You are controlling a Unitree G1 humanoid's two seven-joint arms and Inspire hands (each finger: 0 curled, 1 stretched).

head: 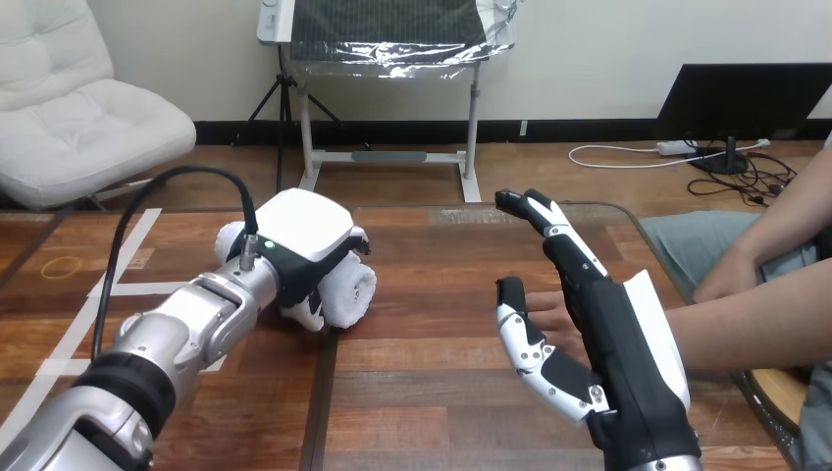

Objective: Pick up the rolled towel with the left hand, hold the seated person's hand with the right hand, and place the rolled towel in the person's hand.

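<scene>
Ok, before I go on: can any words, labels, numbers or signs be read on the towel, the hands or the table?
None can be read.
rolled towel: plain white, no label showing.
left hand and right hand: no print on the white shells.
table: white tape lines, no writing.

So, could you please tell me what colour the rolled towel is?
The rolled towel is white; head view.
</scene>
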